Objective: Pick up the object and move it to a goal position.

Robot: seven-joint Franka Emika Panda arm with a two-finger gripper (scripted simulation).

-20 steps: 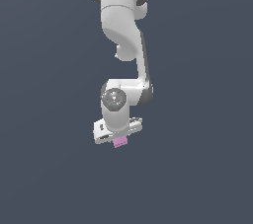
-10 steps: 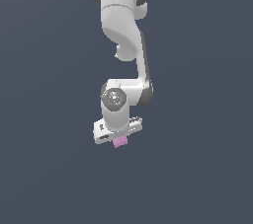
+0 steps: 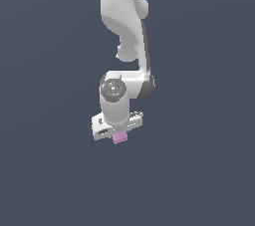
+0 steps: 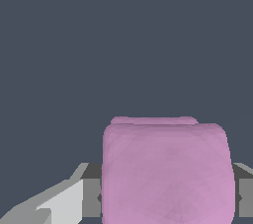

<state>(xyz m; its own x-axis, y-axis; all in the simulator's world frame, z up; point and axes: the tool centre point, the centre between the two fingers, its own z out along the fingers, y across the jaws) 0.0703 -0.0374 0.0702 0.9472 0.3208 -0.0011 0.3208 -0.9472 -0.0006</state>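
Note:
The small pink cube sits right under the white hand of my arm in the exterior view, partly hidden by it. In the wrist view the pink cube fills the space between the grey fingers, which press against its sides. My gripper is shut on the cube. No goal marker shows in either view.
The white arm comes down from the top of the exterior view, with its wrist joint above the hand. All around is a plain dark grey-blue ground.

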